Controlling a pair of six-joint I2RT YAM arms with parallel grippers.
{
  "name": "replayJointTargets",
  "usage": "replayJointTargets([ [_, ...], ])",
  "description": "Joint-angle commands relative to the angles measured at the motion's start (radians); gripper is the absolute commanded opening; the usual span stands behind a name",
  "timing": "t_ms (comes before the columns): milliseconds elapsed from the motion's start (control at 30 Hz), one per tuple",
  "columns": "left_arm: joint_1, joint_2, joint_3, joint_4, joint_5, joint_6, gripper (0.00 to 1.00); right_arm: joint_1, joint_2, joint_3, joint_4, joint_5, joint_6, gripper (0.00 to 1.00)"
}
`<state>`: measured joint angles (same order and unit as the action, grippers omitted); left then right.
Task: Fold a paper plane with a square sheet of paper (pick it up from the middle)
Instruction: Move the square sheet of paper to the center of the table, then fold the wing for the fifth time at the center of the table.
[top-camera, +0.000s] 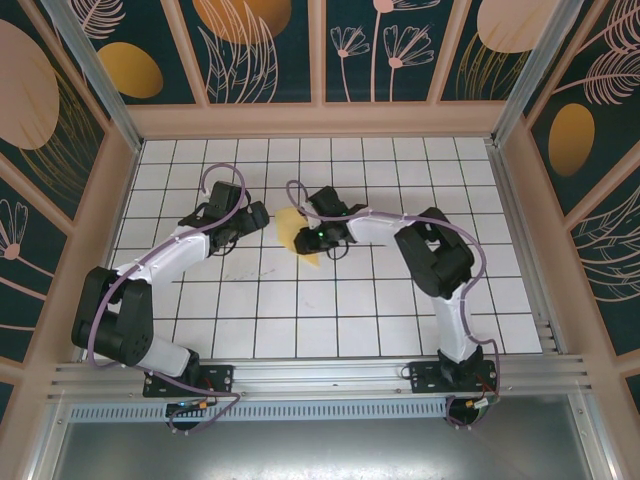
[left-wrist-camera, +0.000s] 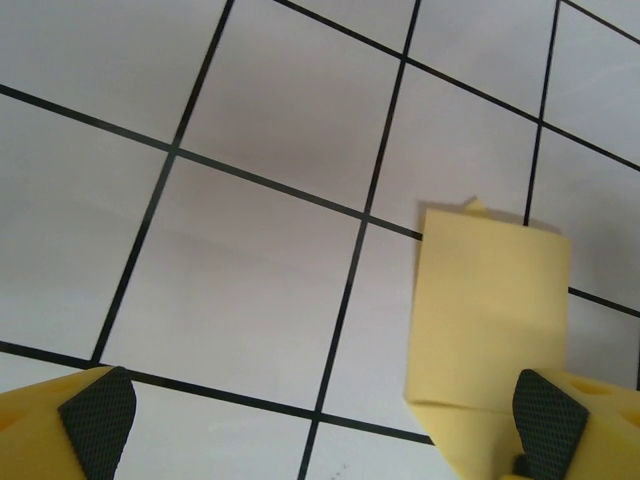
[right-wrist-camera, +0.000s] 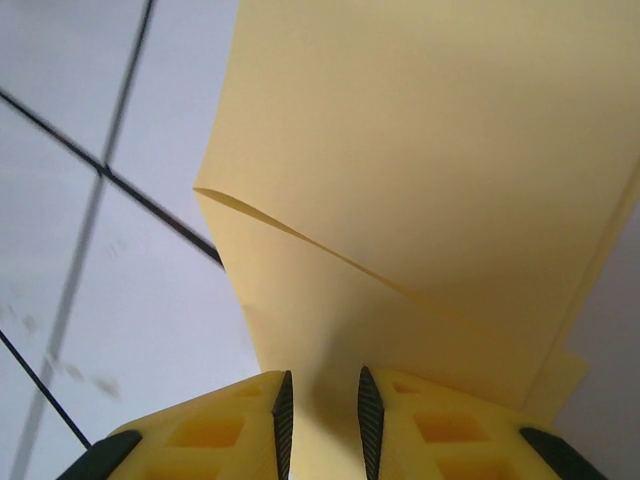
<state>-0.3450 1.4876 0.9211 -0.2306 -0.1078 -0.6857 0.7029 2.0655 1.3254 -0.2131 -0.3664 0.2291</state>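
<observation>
Paper (right-wrist-camera: 430, 150) under slightly open right gripper (right-wrist-camera: 322, 420)

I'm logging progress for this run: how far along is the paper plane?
Done: the yellow paper is already folded, with overlapping layers and a crease in the wrist views. Now: the right jaws are slightly open over the paper; the left jaws stand open close beside it. Left: it is no pointed dart yet, so more folds remain.
</observation>
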Motion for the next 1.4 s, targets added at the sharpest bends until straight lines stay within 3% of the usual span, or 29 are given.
replayJointTargets([
  [0,0.008,-0.035,-0.031,0.058,0.090,0.023,0.98,-0.034,-0.059,-0.084,-0.169,-0.028,-0.267,0.28],
  [100,0.008,-0.037,-0.042,0.097,0.157,0.011,0.99,-0.036,-0.125,-0.106,-0.185,-0.049,-0.315,0.29],
  [200,0.007,-0.035,-0.049,0.120,0.204,-0.006,0.99,-0.034,-0.216,-0.128,-0.124,-0.061,-0.231,0.33],
  [400,0.006,-0.030,-0.088,0.192,0.300,-0.075,0.98,-0.019,-0.353,-0.260,0.157,0.023,0.254,0.38],
  [500,0.006,-0.025,-0.106,0.227,0.343,-0.117,0.98,0.036,-0.352,-0.283,0.188,0.157,0.458,0.38],
  [600,0.002,-0.025,-0.133,0.269,0.369,-0.157,0.98,0.062,-0.327,-0.291,0.211,0.202,0.577,0.38],
  [833,-0.022,0.016,-0.138,0.301,0.410,-0.207,0.92,0.054,-0.259,-0.282,0.213,0.231,0.629,0.33],
  [1233,-0.081,0.088,-0.132,0.353,0.448,-0.263,0.89,-0.008,-0.214,-0.379,0.318,0.141,0.689,0.31],
  [1367,-0.102,0.110,-0.136,0.380,0.474,-0.301,0.87,-0.047,-0.212,-0.458,0.419,0.056,0.707,0.31],
])
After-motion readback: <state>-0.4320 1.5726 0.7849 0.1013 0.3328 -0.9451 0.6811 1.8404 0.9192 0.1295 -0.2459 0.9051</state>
